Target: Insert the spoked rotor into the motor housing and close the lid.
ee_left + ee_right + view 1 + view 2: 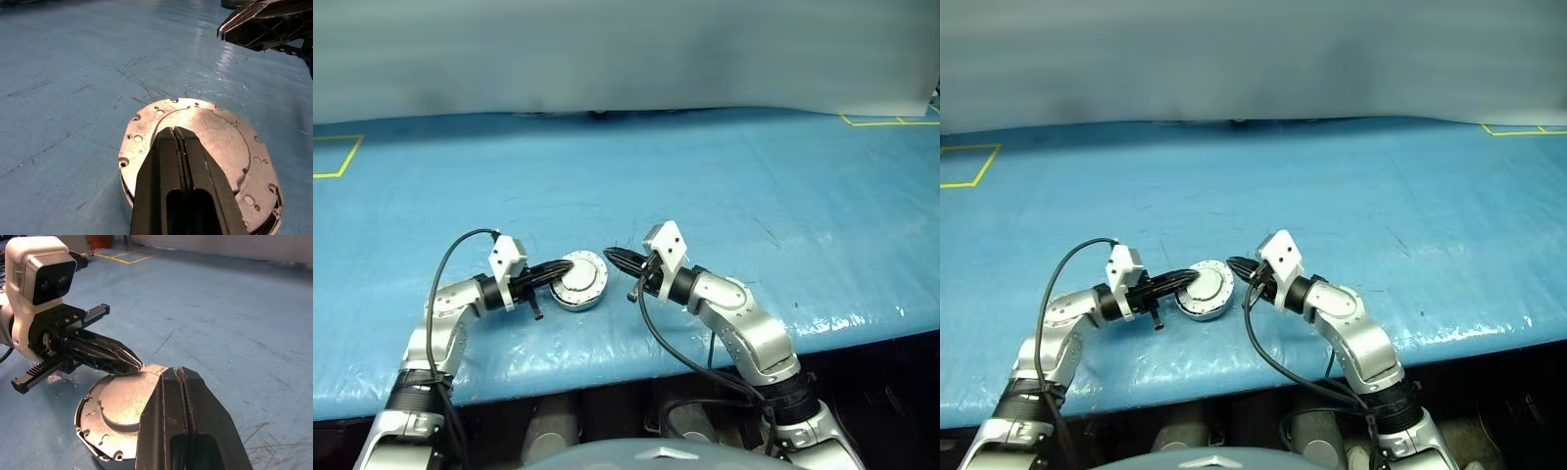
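The lid (579, 280) sat closed on top of the motor housing (1197, 311), low and left of centre on the blue table (724, 186). The left gripper (566, 266), clenched empty, rested its tips over the lid; the right gripper (610, 257), likewise clenched, hovered just beside it.

Silver-grey lid (578, 280), bright metallic on top, dotted with small dark holes round its rim. Blue table cover (724, 186), glossy, marked with fine dark scratches and pale glare patches near the front edge. Yellow tape lines (340, 157) at far left and far right on that blue. Black fingers on left gripper (566, 266) and right gripper (610, 257), with white camera blocks behind each. Silver arm shells, black cables. Pale grey-green wall (626, 49) at the far side.
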Action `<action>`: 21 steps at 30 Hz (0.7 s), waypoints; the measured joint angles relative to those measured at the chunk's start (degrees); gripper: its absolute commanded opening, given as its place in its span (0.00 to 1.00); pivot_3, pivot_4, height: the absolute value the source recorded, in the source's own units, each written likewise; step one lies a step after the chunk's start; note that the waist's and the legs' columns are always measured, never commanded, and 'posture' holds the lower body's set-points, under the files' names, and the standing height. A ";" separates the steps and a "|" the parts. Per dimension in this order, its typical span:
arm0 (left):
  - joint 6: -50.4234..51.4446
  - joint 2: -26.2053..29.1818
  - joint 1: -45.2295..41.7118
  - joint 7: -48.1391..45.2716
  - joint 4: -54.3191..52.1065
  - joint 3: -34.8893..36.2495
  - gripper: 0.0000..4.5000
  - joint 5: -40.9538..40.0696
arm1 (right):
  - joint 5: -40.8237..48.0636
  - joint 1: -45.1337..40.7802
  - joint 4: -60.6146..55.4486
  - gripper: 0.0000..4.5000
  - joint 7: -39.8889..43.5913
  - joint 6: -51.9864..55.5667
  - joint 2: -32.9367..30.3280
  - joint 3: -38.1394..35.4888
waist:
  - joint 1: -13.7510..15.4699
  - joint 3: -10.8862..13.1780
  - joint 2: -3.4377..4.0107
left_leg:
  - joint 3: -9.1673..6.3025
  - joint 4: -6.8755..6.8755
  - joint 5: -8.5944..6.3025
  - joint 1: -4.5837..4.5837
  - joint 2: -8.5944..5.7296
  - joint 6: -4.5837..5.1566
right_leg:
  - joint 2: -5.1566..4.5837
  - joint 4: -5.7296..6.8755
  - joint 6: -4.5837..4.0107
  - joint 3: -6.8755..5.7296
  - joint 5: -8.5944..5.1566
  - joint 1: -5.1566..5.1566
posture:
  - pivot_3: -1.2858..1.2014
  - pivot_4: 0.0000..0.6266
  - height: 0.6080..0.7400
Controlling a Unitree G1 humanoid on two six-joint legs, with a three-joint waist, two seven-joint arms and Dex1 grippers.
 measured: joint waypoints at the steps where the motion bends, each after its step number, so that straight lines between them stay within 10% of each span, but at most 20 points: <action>1: -1.70 -0.42 0.80 0.27 -0.01 1.80 0.00 -0.78 | 0.20 -0.17 0.47 0.00 0.91 -0.13 -0.01 0.30 | -0.02 0.00 0.00 | 0.00 0.00 0.00 0.00 0.00 0.00 | 0.00 0.00 0.00 0.00 0.00 0.01 | 0.52 0.24 1.00; 8: -7.28 -1.55 8.95 -0.69 -5.67 6.77 0.00 -4.96 | -1.03 -1.89 4.25 0.08 4.06 -2.72 0.32 2.68 | 0.05 0.01 0.02 | 0.04 0.01 -0.02 0.02 -0.02 0.03 | -0.05 -0.04 -0.03 0.00 -0.02 0.01 | 0.52 0.24 1.00; 21: -13.39 -3.45 18.90 0.30 -7.11 2.56 0.00 0.39 | -10.95 -6.72 13.81 1.00 5.63 -12.75 0.77 8.70 | 0.08 0.03 0.05 | 0.03 0.01 -0.03 0.05 0.01 0.02 | -0.05 -0.04 -0.12 -0.05 -0.08 -0.10 | 0.52 0.24 1.00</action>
